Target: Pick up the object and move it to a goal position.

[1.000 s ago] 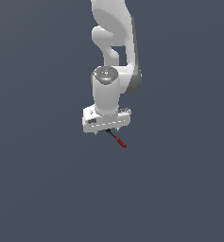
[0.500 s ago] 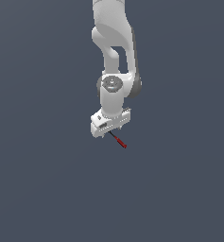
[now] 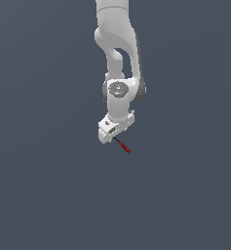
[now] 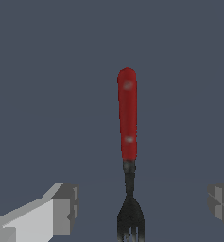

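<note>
The object (image 4: 127, 118) is a small fork with a red handle and a black tined end (image 4: 130, 220). It lies on the dark grey floor. In the exterior view the object (image 3: 123, 146) pokes out from under the white hand toward the exterior view's right. My gripper (image 4: 142, 205) is open. One grey fingertip (image 4: 65, 208) and the other (image 4: 221, 203) stand wide apart on either side of the black end, touching nothing. The gripper (image 3: 114, 136) hangs just above the object's black end.
The white arm (image 3: 119, 58) comes down from the top of the exterior view. A uniform dark grey floor (image 3: 48, 185) surrounds the object on every side.
The hand has turned about its axis and sunk a little toward the object. The object has not moved.
</note>
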Available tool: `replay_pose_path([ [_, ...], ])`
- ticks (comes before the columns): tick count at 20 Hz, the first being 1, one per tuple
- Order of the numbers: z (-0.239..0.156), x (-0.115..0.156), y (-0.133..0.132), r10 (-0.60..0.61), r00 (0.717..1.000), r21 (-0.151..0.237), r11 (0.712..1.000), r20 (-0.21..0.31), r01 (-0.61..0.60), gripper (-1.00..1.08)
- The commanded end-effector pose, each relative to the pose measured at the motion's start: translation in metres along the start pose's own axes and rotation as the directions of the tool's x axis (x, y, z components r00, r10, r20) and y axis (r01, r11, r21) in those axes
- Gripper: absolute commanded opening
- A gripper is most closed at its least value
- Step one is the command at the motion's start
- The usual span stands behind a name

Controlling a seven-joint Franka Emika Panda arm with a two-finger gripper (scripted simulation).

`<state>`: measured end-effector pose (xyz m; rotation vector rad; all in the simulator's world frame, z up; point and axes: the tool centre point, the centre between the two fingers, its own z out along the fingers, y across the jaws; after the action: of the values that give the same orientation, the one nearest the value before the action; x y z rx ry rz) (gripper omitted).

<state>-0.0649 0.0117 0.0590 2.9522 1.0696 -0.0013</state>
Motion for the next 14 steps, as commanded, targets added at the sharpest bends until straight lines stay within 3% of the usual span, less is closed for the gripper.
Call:
replay_pose_path([
  [1,0.002,-0.001,-0.002,-0.018,1.0,0.001,1.0,-0.001,0.018,1.0],
  [14,0.031,-0.001,-0.003,-0.019,1.0,0.001,1.0,-0.001,0.019,1.0],
])
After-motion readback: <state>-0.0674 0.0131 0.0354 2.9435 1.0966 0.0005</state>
